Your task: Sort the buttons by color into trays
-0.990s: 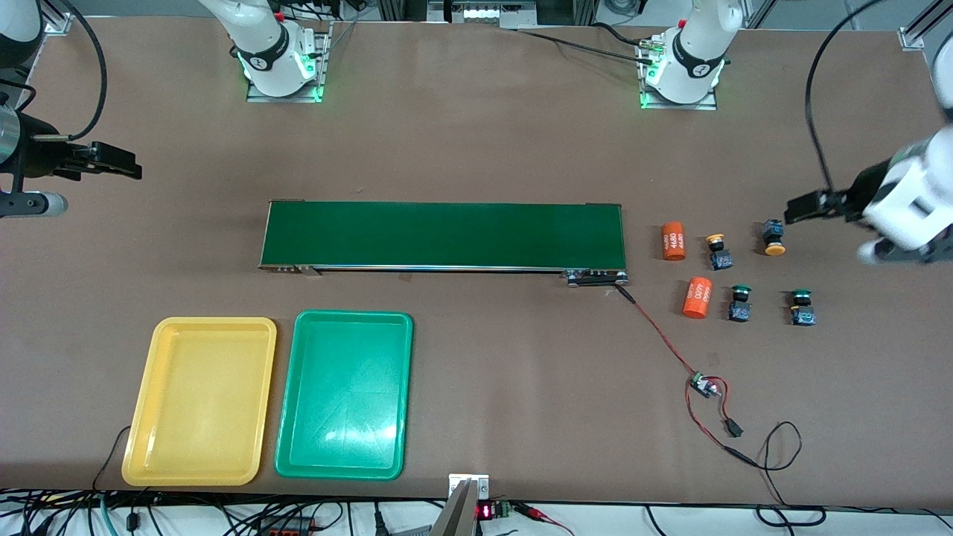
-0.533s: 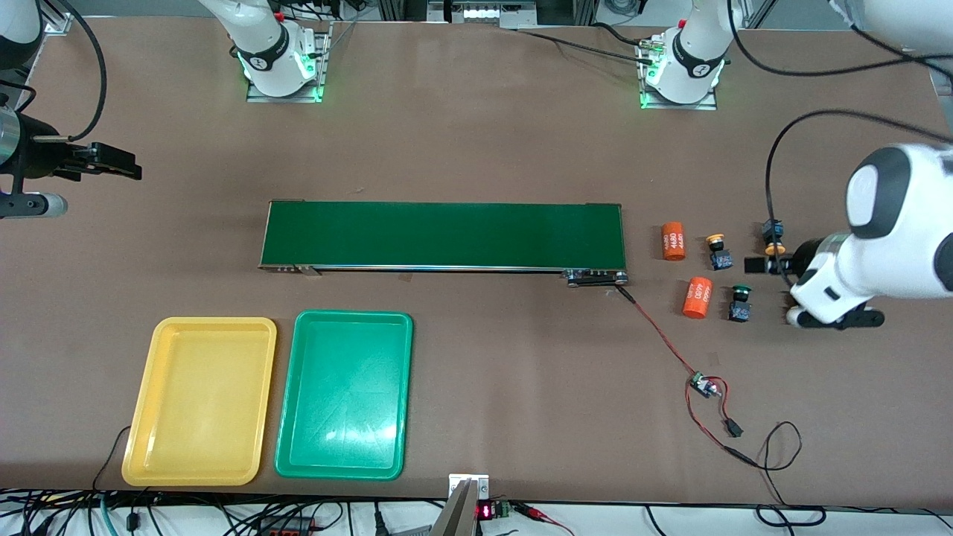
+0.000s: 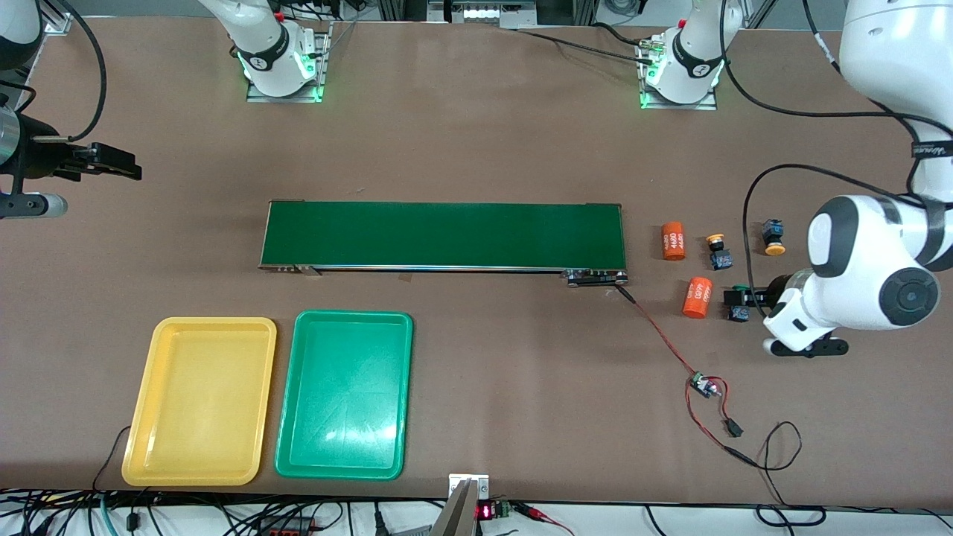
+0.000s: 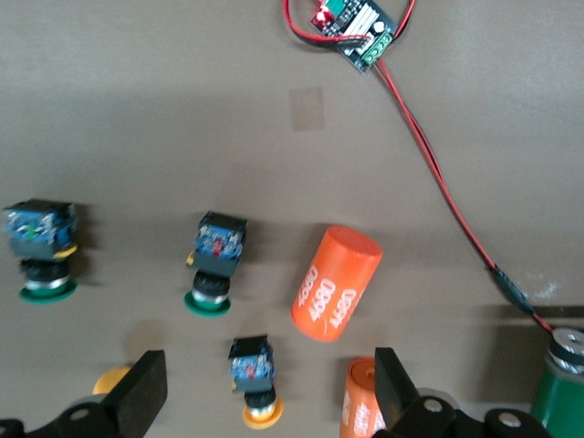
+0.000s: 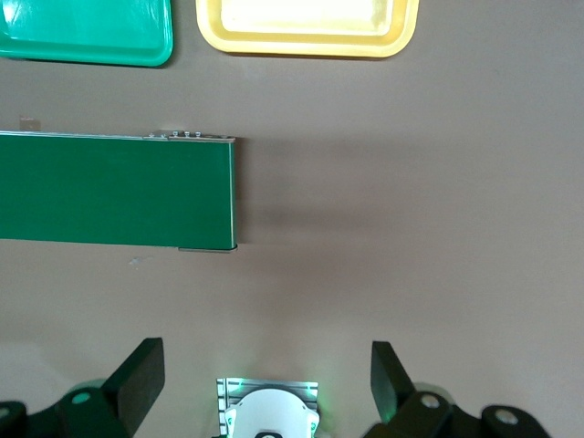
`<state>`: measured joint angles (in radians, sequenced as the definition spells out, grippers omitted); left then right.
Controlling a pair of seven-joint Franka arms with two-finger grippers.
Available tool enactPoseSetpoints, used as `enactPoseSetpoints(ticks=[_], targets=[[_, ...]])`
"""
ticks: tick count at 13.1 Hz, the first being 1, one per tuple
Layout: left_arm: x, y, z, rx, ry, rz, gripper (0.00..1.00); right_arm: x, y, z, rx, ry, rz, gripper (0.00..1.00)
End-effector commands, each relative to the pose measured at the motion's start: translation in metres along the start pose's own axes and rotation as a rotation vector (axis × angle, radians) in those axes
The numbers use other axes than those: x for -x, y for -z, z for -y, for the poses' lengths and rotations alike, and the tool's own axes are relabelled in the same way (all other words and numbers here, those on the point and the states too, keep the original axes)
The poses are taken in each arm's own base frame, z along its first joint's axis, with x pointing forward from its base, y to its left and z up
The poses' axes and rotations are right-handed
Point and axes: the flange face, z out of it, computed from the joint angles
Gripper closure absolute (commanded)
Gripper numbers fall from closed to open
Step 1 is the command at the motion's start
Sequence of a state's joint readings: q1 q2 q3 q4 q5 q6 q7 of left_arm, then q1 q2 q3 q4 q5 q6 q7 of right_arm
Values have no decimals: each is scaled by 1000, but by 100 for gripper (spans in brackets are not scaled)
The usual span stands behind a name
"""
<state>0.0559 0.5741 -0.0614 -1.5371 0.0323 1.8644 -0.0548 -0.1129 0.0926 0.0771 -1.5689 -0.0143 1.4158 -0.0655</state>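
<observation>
Four buttons lie near the left arm's end of the conveyor. Two yellow-capped buttons (image 3: 718,251) (image 3: 773,237) lie farther from the front camera. One green-capped button (image 3: 738,313) shows partly under my left gripper (image 3: 747,299); the other is hidden by that arm. In the left wrist view both green-capped buttons (image 4: 215,265) (image 4: 38,251) show, and a yellow-capped one (image 4: 254,379) sits between the wide-open fingers of the left gripper (image 4: 266,392). The yellow tray (image 3: 199,400) and green tray (image 3: 344,394) are empty. My right gripper (image 3: 112,162) (image 5: 265,379) is open, waiting at the right arm's end.
Two orange "4680" cylinders (image 3: 673,240) (image 3: 697,297) lie beside the buttons, toward the conveyor belt (image 3: 443,235). A small circuit board (image 3: 702,385) with red and black wires lies nearer the front camera. The trays also show in the right wrist view (image 5: 306,27) (image 5: 87,32).
My left arm has swung in from the table's end, passing over the yellow-capped button to above the green-capped buttons. The right arm has not moved.
</observation>
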Motion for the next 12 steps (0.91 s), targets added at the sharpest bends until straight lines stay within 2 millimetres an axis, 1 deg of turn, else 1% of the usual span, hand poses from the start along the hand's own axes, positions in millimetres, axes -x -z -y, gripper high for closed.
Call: enactPoseSetpoints(ticks=[1, 3, 4, 5, 8, 9, 10, 11, 12], targets=[[-3, -39, -9, -12, -71, -18, 0, -1, 4, 0, -5, 14, -7, 0], [1, -63, -17, -3, -188, -51, 0, -2, 5, 0, -13, 14, -13, 0], [2, -72, -17, -2, -228, -53, 0, -3, 5, 0, -12, 14, -21, 0], [5, -81, -22, 0, -268, -51, 0, -5, 5, 0, -11, 12, -33, 0], [21, -122, -37, 13, -307, -36, 0, -9, 7, 2, -14, 16, -69, 0], [23, -125, -38, 13, -311, -39, 0, -9, 5, 4, -31, 13, -66, 0], [22, -125, -38, 14, -311, -40, 3, -8, 3, 5, -33, 13, -61, 0], [23, -127, -38, 14, -309, -36, 16, -8, 1, 6, -36, 15, -57, 0], [23, -129, -39, 16, -308, -31, 49, -6, -1, 8, -38, 18, -54, 0]])
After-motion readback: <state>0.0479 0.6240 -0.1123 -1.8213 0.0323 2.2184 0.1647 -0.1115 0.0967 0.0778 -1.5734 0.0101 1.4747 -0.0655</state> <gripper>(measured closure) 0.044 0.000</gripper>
